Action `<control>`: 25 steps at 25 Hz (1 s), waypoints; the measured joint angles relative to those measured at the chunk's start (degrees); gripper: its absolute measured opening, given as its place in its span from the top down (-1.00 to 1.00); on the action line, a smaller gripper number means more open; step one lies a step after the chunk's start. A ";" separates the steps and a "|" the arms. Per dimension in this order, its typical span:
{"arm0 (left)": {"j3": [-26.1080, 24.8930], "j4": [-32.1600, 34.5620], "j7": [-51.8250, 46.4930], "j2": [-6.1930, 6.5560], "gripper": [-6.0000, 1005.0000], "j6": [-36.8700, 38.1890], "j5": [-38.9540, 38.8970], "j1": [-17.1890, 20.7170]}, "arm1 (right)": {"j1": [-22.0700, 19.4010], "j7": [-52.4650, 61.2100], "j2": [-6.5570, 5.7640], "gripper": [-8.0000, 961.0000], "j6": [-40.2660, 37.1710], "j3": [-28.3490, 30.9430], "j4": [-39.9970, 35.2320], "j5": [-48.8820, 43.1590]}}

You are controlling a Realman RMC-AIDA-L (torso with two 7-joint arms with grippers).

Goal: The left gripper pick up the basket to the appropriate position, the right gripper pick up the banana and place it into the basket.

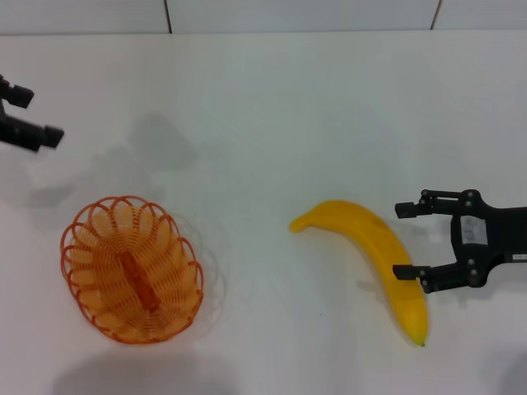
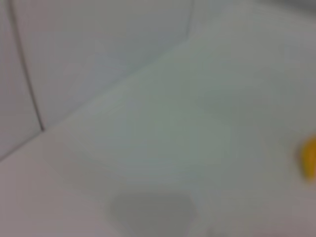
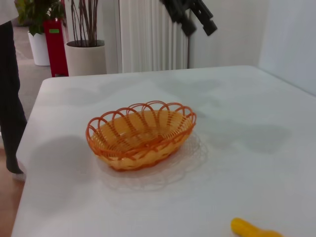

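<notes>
The orange wire basket (image 1: 132,267) stands on the white table at the front left; it also shows in the right wrist view (image 3: 140,133). The yellow banana (image 1: 370,259) lies at the front right, and one end of it shows in the right wrist view (image 3: 252,229). My right gripper (image 1: 403,240) is open at the banana's right side, its lower fingertip above the banana. My left gripper (image 1: 43,115) is open and empty at the far left, above and behind the basket; it also shows in the right wrist view (image 3: 196,24).
The white table (image 1: 272,123) runs back to a tiled wall. In the right wrist view, potted plants (image 3: 84,44), a red stand (image 3: 55,47) and a standing person (image 3: 10,94) lie beyond the table's far edge.
</notes>
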 joint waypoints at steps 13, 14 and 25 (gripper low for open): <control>18.37 -4.07 12.96 -3.72 -0.52 -7.56 3.58 -0.02 | 0.36 0.02 -0.13 -0.82 0.02 0.00 0.50 0.04; 18.37 -4.07 12.96 -3.72 -0.51 -7.56 3.58 -0.02 | 0.36 0.02 -0.14 -0.82 0.02 0.00 0.50 0.04; 22.91 -14.87 13.79 -3.88 -0.47 -15.04 4.88 -3.34 | 0.36 0.23 -0.06 -0.82 0.02 -0.01 0.62 0.00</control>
